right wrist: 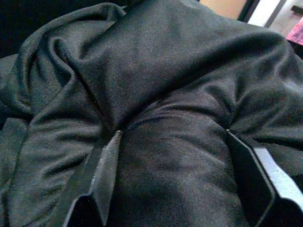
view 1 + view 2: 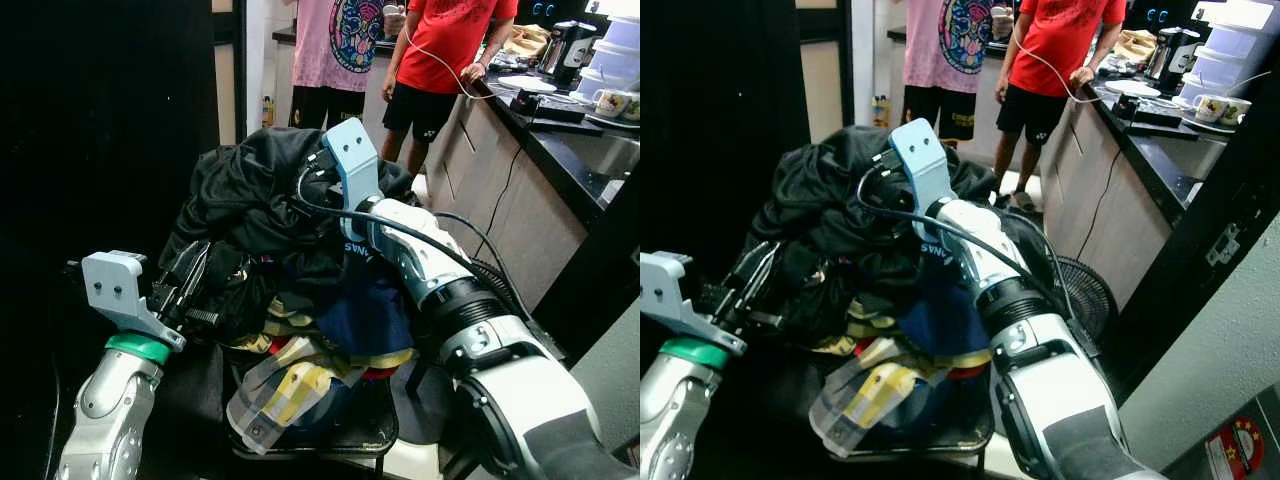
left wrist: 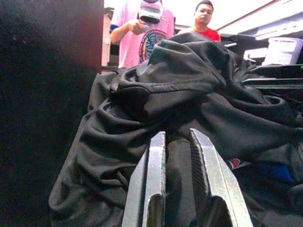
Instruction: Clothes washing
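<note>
right hand (image 1: pixel 175 156) spread wide, pressed onto black garment (image 2: pixel 250 190) at 12 o'clock | left hand (image 3: pixel 182 156) nearly closed, pinching its 9 o'clock edge | laundry pile (image 2: pixel 300 330) heaped on stool (image 2: pixel 370 425), likely bracing to lift

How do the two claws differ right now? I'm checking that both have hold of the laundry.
The left claw is low on the near left side of the black garment, fingers nearly shut on a thin fold. The right claw is high on the pile, fingers spread wide around a thick bulge, not yet closed. Both press into the same black garment.
</note>
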{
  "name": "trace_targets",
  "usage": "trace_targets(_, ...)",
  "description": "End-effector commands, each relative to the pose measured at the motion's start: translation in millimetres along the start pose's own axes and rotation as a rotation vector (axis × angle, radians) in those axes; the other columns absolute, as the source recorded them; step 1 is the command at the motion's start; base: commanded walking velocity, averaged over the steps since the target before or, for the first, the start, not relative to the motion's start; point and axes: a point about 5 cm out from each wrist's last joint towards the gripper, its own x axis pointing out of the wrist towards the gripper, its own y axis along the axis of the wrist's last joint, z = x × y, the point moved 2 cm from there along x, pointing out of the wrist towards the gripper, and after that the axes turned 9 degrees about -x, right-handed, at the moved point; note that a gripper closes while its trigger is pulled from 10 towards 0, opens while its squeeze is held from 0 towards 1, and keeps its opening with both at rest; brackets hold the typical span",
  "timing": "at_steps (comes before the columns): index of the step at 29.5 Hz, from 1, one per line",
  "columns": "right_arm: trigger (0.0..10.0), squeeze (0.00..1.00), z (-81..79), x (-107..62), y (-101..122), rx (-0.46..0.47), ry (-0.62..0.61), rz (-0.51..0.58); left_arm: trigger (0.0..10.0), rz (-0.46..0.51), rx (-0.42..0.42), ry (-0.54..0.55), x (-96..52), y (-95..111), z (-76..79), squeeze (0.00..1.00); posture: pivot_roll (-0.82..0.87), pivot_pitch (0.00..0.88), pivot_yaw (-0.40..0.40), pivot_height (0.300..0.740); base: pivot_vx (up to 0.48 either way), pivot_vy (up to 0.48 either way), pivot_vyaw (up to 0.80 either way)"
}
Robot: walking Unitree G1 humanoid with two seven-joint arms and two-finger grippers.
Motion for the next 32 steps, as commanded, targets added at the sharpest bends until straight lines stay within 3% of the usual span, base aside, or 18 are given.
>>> trace_targets(1,0.0,0.00,-12.4,0.2,-26.6,0.047,0.053,-0.099,10.0,-0.009,-0.012,-0.019,0.0,-1.4,5.1,0.00,-0.01,0.013,-0.067,0.740,0.000,0.000,0.00)
trace_targets(17,0.0,0.00,-12.7,-2.2,-11.1,0.074,0.080,-0.038,10.0,-0.006,-0.015,-0.027,0.9,-2.1,7.1,0.00,0.00,0.002,-0.066,0.740,0.000,0.000,0.00)
trace_targets(23,0.0,0.00,-11.5,-7.9,13.9,0.135,0.101,0.096,10.0,-0.004,-0.016,-0.027,0.9,-2.6,8.2,0.00,0.00,0.000,-0.068,0.740,0.000,0.000,0.00)
trace_targets(32,0.0,0.00,-12.9,-21.3,26.7,0.201,0.138,0.197,10.0,-0.003,-0.024,-0.026,0.1,-3.9,9.2,0.00,-0.01,0.000,-0.066,0.740,0.000,0.000,0.00)
